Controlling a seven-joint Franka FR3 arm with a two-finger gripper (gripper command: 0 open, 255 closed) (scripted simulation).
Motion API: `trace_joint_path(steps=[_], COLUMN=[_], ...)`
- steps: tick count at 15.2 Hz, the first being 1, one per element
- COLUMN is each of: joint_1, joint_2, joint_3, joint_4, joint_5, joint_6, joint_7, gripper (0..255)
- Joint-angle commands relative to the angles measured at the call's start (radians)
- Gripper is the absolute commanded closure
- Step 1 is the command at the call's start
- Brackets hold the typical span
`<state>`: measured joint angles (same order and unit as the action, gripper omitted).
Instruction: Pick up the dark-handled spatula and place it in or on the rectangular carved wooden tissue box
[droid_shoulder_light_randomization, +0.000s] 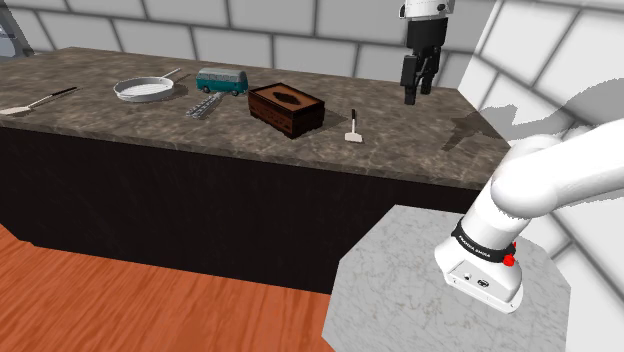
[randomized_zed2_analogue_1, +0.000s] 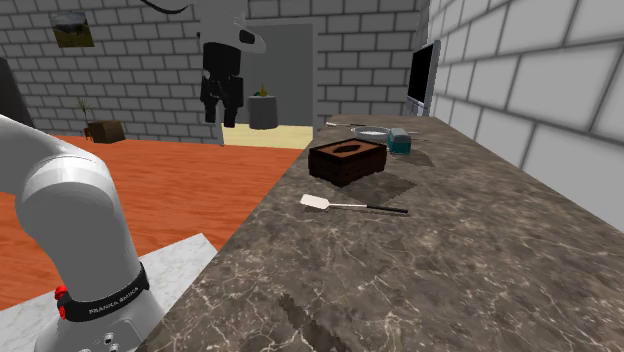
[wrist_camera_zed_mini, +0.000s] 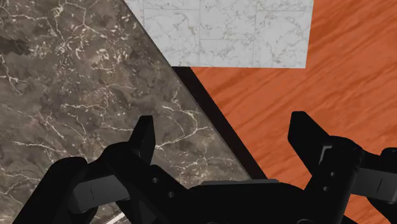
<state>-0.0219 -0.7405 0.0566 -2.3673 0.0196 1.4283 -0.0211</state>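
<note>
Well, from the shoulder view, the counter is a long slab of mottled brown stone with pale veins over a flat black front. The spatula lies flat on it, a thin dark handle ending in a small pale blade, near the box but not touching it, on the shoulder view's right of it. The box is a dark brown rectangular block of carved wood with an oval slot in its top. Further along sit a teal toy van and a round grey pan. The black gripper hangs in the air above the counter's end, well apart from the spatula. The stand has a white marbled top, and the floor is orange wood grain.

From the second exterior view, the spatula lies crosswise on the counter, with its blade toward the counter's edge. The box stands just beyond it, and the van is behind that. The gripper hangs high off the edge, against a grey brick wall.

From the wrist view, the gripper has its two blunt black fingers spread wide apart, holding nothing. Below them runs the veined counter edge, with the floor and the stand beside it.
</note>
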Motion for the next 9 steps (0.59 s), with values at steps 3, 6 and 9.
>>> trace_joint_path(steps=[3,6,9], joint_1=[-0.022,-0.055,-0.088], joint_2=[0.047,0.124,0.207], joint_3=[0.008,0.018,0.025], joint_4=[-0.011,-0.019,-0.015], joint_5=[0.006,0.01,0.01], joint_6=[0.075,0.184,0.289], joint_7=[0.052,0.129,0.205], gripper=[0,0,0])
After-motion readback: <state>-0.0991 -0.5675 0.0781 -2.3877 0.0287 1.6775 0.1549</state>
